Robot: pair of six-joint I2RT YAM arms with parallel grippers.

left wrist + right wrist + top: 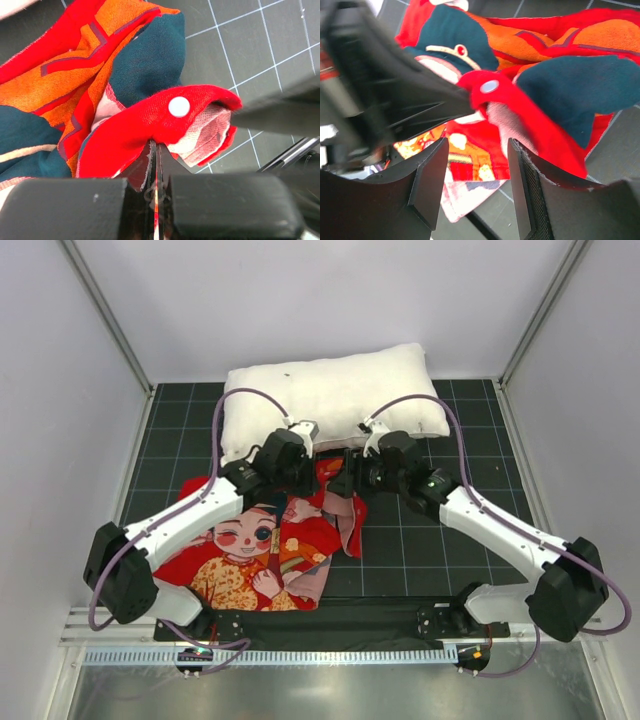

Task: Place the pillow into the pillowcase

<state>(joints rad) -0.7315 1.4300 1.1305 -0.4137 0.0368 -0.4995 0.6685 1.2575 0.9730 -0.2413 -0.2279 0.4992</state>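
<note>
The white pillow (330,395) lies at the back of the mat. The red pillowcase (262,555) lies in front of it, with its top edge lifted between the two arms. My left gripper (312,472) is shut on the pillowcase's red hem; in the left wrist view the hem (185,112), with a white snap button (179,106), runs down into the closed gripper (157,165). My right gripper (345,477) is open right beside that hem; in the right wrist view the gripper (480,165) has red cloth (545,135) against its right finger, and nothing is gripped.
The dark gridded mat (440,550) is bare at the right. White enclosure walls (50,390) stand on both sides and at the back. A black bar (330,620) with the arm bases runs along the near edge.
</note>
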